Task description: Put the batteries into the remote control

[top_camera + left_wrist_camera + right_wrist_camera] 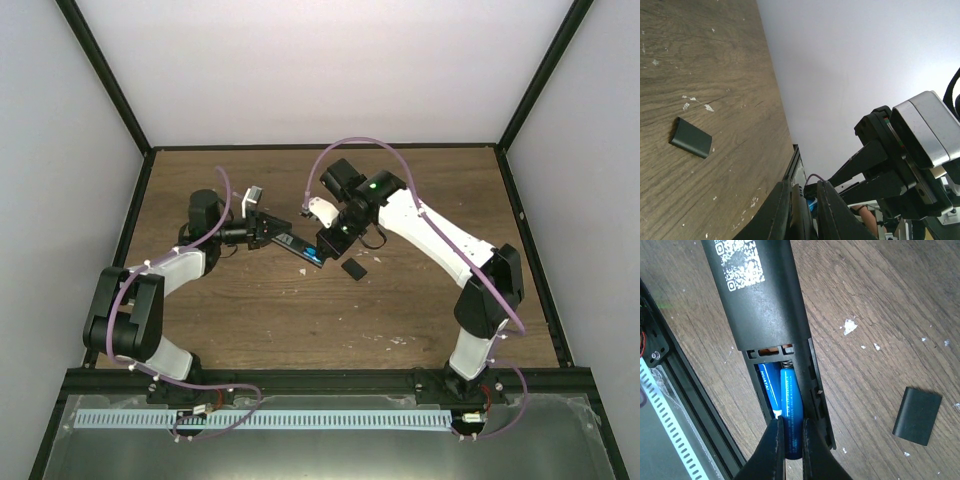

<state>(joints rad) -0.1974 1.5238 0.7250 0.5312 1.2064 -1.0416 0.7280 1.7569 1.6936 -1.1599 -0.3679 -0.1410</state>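
Observation:
My left gripper [272,235] is shut on the remote control [295,245], a slim black bar held well above the table, bay side up. In the left wrist view the remote [801,216] sits edge-on between the fingers [832,212]. In the right wrist view the remote [762,300] shows its open bay with two blue batteries. One battery [766,385] lies seated on the left. My right gripper [792,447] is shut on the second battery [792,405], whose far end meets the spring while its near end overhangs the bay's end. My right gripper also shows in the top view [322,250].
The short black cover piece [352,270] lies flat on the wooden table just right of the grippers; it also shows in the right wrist view [917,415] and the left wrist view [691,137]. A black frame rail [670,370] runs along the table's near edge.

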